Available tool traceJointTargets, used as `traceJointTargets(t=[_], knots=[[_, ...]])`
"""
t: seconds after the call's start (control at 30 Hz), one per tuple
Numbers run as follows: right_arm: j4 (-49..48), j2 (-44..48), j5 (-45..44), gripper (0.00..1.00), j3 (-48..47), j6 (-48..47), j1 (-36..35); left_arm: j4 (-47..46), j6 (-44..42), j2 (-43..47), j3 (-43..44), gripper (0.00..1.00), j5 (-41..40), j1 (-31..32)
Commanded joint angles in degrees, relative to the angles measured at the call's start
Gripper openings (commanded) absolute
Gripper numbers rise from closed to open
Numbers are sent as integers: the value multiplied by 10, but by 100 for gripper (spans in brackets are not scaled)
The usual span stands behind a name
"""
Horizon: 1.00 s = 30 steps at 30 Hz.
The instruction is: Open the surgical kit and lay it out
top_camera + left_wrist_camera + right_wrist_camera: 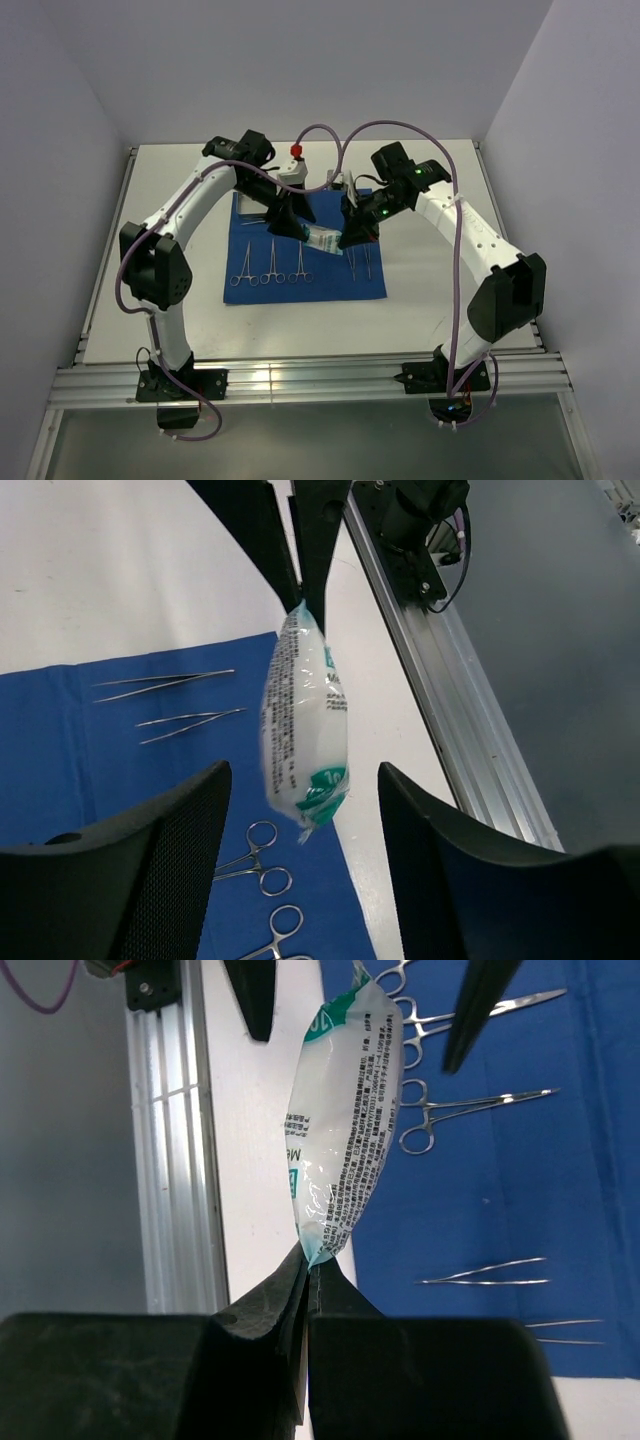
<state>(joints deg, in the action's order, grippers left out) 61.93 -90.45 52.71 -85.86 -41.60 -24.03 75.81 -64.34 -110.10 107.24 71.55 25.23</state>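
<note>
The royal-blue cloth of the surgical kit lies spread flat on the table. On it are ring-handled clamps, tweezers and more slim instruments. My right gripper is shut on one sealed end of the white-green packet, which hangs above the cloth's edge. My left gripper is open. Its fingers stand on either side of the packet's green end, apart from it. In the top view the packet spans between the left gripper and the right gripper.
A white fixture with a red knob is on my left arm's wrist. An aluminium rail runs along the table's near edge. White walls close in the left, right and back sides.
</note>
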Motion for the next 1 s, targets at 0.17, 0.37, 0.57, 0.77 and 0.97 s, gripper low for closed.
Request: traceJointTargets(t=[0.17,0.37,0.57,0.77,0.97], knots=[[-10,12,-17,0,-52,4,-7,-16,46,14,-4,53,-23,21],[-19,19,-21,0,-49,1,-8,-20,49,19,-26,21,-8,21],[-87,56,-41,34,-22,50,-2,-106,123,52,-81,6,11,11],[-252,142,-54,73,37,183,83,-389,373,110,-168,0,24,-48],[-445,201,-88,80,129,502,165,-896,793,247,-367,0,-194,-80]])
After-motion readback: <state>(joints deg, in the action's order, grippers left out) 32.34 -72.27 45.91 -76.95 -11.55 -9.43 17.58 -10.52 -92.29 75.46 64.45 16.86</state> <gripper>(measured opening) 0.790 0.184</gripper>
